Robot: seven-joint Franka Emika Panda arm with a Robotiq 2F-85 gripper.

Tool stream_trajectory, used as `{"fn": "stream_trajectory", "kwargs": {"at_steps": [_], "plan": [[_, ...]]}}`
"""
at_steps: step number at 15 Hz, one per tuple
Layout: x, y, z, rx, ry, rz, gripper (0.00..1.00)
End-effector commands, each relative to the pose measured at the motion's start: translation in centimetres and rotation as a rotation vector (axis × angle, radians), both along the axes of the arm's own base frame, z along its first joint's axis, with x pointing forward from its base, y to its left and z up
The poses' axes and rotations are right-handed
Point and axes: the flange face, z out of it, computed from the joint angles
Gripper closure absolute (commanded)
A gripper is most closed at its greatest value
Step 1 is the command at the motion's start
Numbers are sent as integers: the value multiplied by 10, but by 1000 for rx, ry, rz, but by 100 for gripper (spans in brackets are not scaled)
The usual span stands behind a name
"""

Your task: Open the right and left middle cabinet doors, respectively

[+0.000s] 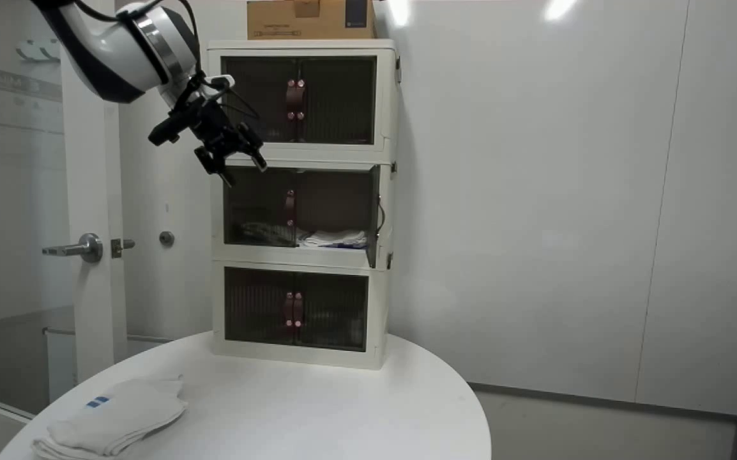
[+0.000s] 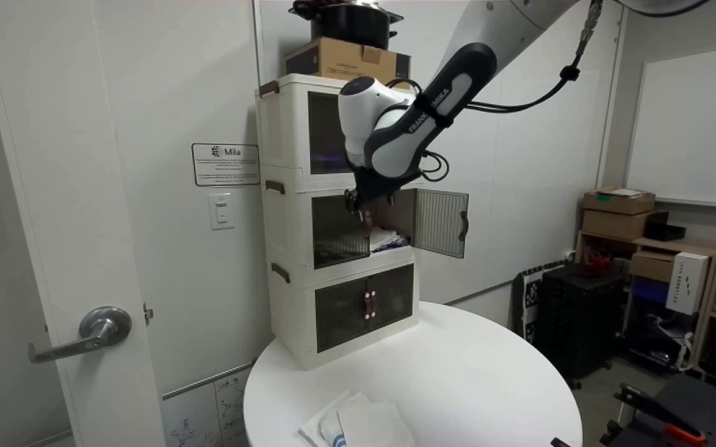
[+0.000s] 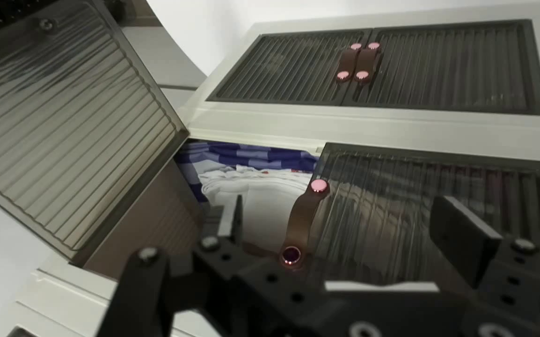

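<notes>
- White round table (image 1: 317,409), three-tier cabinet (image 1: 298,153) standing on it
- Right middle door (image 2: 440,222): swung open
- Left middle door (image 1: 257,204): closed
- Robotiq gripper (image 3: 338,213): jaws spread apart

The white-and-grey arm (image 1: 129,54) has a black panel (image 2: 411,126) lettered "FRANK…MIKA", curving black cables (image 2: 507,108) and a black gripper (image 3: 338,208) with silvery screws (image 3: 209,242).

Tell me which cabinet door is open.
The right middle cabinet door, as you face it: swung outward, while the left middle cabinet door, top pair and bottom pair all sit shut.
</notes>
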Motion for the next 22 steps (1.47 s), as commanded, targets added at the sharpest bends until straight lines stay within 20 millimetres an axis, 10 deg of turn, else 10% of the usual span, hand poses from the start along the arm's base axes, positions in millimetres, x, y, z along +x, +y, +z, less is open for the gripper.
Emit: {"fn": "stream_trajectory", "kwargs": {"at_steps": [1,9,22], "plan": [[13,15,-23,-78,-150,-67,0],[29,22,-82,-287,-418,-215,0],[25,25,-90,-321,-421,-237,0]]}}
